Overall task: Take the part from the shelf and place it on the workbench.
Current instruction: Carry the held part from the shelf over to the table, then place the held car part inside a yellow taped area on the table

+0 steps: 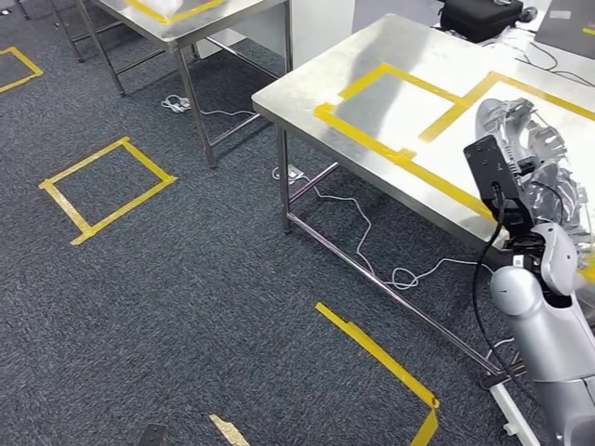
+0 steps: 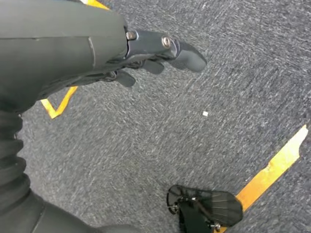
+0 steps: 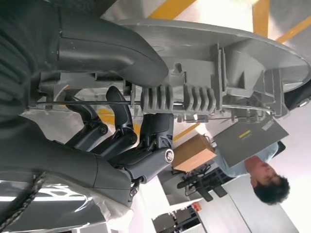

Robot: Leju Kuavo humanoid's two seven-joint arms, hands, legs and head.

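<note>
Steel workbench (image 1: pixel 393 65) ahead with yellow tape; right hand (image 3: pixel 121 141) grips the grey ribbed part (image 3: pixel 205 73) above it, left hand (image 2: pixel 146 53) hangs empty, fingers loosely extended.

Silver arm (image 1: pixel 544 307), black cable (image 1: pixel 481 279), dark grey hand (image 2: pixel 146 53)

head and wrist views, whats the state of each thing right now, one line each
part: held by the right hand, lifted over the workbench, not set down yet
right hand: gripping the part, thumb on one face, fingers on the other
left hand: holding nothing, fingers apart, hanging over the carpet
workbench: bare steel with yellow tape outlines
person: in the background behind the part
</note>
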